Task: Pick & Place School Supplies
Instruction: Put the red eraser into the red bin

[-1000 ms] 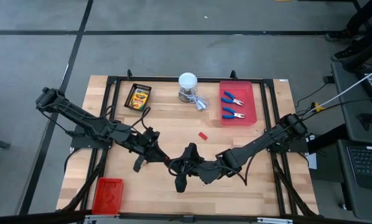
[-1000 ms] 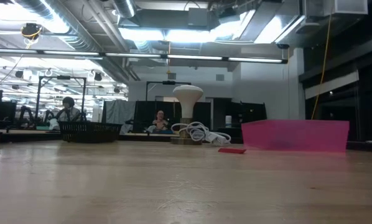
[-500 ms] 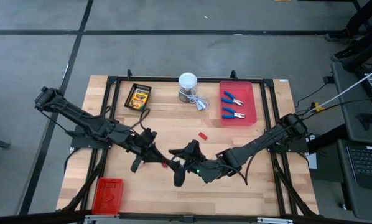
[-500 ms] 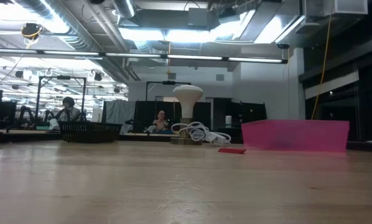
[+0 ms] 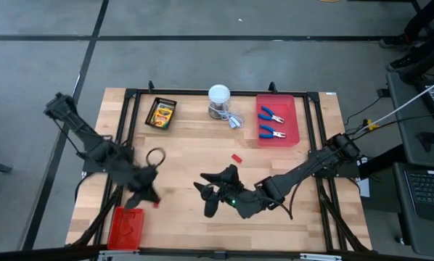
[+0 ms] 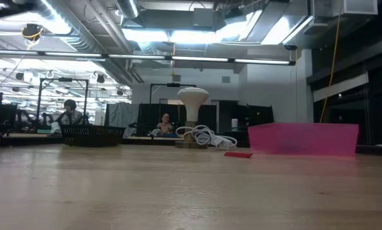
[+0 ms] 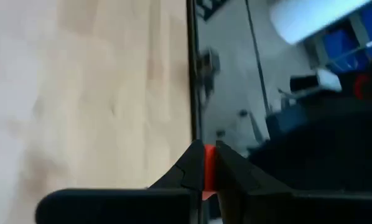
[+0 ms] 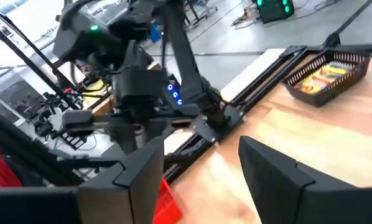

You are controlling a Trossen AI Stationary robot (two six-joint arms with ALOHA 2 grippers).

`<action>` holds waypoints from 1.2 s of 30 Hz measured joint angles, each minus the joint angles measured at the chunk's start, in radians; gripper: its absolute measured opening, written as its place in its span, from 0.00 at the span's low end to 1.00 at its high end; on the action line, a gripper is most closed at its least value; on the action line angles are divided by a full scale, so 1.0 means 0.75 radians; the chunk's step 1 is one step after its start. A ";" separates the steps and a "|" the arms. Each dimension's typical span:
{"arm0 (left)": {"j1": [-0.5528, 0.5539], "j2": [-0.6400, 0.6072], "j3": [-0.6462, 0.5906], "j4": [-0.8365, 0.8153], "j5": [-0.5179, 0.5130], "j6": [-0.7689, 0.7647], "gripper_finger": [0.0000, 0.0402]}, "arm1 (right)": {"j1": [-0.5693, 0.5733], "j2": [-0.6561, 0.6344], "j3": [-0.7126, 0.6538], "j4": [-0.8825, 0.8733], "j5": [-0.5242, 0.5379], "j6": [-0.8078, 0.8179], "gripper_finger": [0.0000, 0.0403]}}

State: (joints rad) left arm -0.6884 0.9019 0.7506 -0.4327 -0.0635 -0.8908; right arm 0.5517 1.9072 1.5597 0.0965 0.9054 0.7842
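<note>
Between the closed fingertips of the left gripper (image 7: 209, 167) sits a small red block (image 7: 209, 171), pinched tight in the left wrist view. From above, that left gripper (image 5: 146, 197) is at the lower left of the frame, just above the red tray (image 5: 125, 226) at the table's near left corner, and a red speck shows beside it.

A second red block (image 5: 236, 157) lies loose on the bare wood near the middle of the frame; the low view shows it (image 6: 237, 154) flat on the table in front of the pink tray (image 6: 303, 139).

At the upper right of the overhead frame, two blue-handled pliers (image 5: 271, 114) lie in the pink tray (image 5: 292, 116). Upper left holds a black basket (image 5: 148, 113) with a crayon box (image 5: 161, 112) inside. Between them stands a white round-topped container (image 5: 219, 98).

Low in the centre of the overhead frame the right gripper (image 5: 208, 197) hangs over the table, fingers spread apart with nothing between them, as the right wrist view (image 8: 198, 180) confirms.
</note>
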 joint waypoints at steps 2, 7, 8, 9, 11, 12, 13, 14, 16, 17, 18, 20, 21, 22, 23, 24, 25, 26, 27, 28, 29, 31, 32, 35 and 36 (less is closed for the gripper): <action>-0.140 -0.004 0.000 -0.036 -0.071 -0.117 0.03 | 0.011 0.000 0.000 -0.031 0.010 0.031 0.52; -0.463 0.062 0.000 -0.101 -0.246 -0.408 0.03 | 0.035 0.000 0.000 -0.149 0.040 0.132 0.52; -0.517 0.089 0.000 -0.117 -0.266 -0.466 0.03 | 0.038 0.000 0.000 -0.173 0.040 0.153 0.52; -0.570 0.121 0.000 -0.124 -0.287 -0.522 0.03 | 0.042 0.001 0.000 -0.189 0.040 0.170 0.52; -0.661 0.188 0.000 -0.119 -0.326 -0.627 0.03 | 0.048 0.001 0.000 -0.211 0.040 0.200 0.52; -0.701 0.223 0.000 -0.116 -0.339 -0.676 0.03 | 0.050 0.001 0.000 -0.216 0.040 0.203 0.52; -0.736 0.259 0.000 -0.112 -0.345 -0.721 0.03 | 0.052 0.001 0.000 -0.220 0.041 0.203 0.52; -0.765 0.294 0.000 -0.105 -0.352 -0.762 0.03 | 0.054 0.001 0.000 -0.219 0.046 0.203 0.52; -0.813 0.363 0.000 -0.101 -0.378 -0.840 0.03 | 0.056 0.001 0.000 -0.219 0.065 0.204 0.52; -0.834 0.395 0.000 -0.101 -0.399 -0.878 0.03 | 0.056 0.001 0.000 -0.219 0.069 0.205 0.52; -0.855 0.425 0.000 -0.101 -0.415 -0.918 0.04 | 0.056 0.001 0.000 -0.219 0.070 0.206 0.52; -0.884 0.481 0.000 -0.100 -0.417 -0.980 0.08 | 0.056 0.001 0.000 -0.220 0.068 0.209 0.52; -0.892 0.501 0.000 -0.097 -0.407 -1.012 0.12 | 0.056 0.001 0.000 -0.220 0.067 0.218 0.52; -0.899 0.514 0.000 -0.090 -0.396 -1.042 0.16 | 0.056 0.001 0.000 -0.221 0.064 0.227 0.52; -0.899 0.521 0.000 -0.086 -0.388 -1.062 0.21 | 0.058 0.001 0.000 -0.223 0.063 0.231 0.52; -0.899 0.524 0.000 -0.087 -0.383 -1.077 0.26 | 0.060 0.001 0.000 -0.227 0.060 0.234 0.52; -0.898 0.526 0.000 -0.088 -0.383 -1.083 0.30 | 0.061 0.001 0.000 -0.231 0.057 0.236 0.52; -0.898 0.526 0.000 -0.094 -0.393 -1.087 0.35 | 0.062 0.002 0.000 -0.235 0.053 0.236 0.52; -0.898 0.525 0.000 -0.105 -0.409 -1.089 0.40 | 0.063 0.002 0.000 -0.237 0.050 0.237 0.52; -0.898 0.525 0.000 -0.120 -0.423 -1.089 0.44 | 0.063 0.003 0.000 -0.241 0.048 0.239 0.52; -0.898 0.525 0.000 -0.136 -0.434 -1.087 0.48 | 0.063 0.003 0.000 -0.249 0.048 0.244 0.52; -0.894 0.516 0.000 -0.164 -0.451 -1.059 0.55 | 0.063 0.003 0.000 -0.307 0.042 0.298 0.52; -0.894 0.506 0.000 -0.168 -0.465 -1.036 0.58 | 0.063 0.001 0.000 -0.366 0.042 0.349 0.52; -0.894 0.453 0.000 -0.214 -0.546 -0.988 0.62 | 0.055 -0.001 0.000 -0.664 0.038 0.601 0.52; -0.894 0.431 0.000 -0.260 -0.580 -0.983 0.62 | 0.046 -0.004 0.000 -0.805 0.023 0.723 0.52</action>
State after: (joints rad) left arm -1.3586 1.2249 0.7506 -0.6275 -0.4988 -1.6277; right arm 0.5859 1.9045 1.5597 -0.5071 0.9229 1.3267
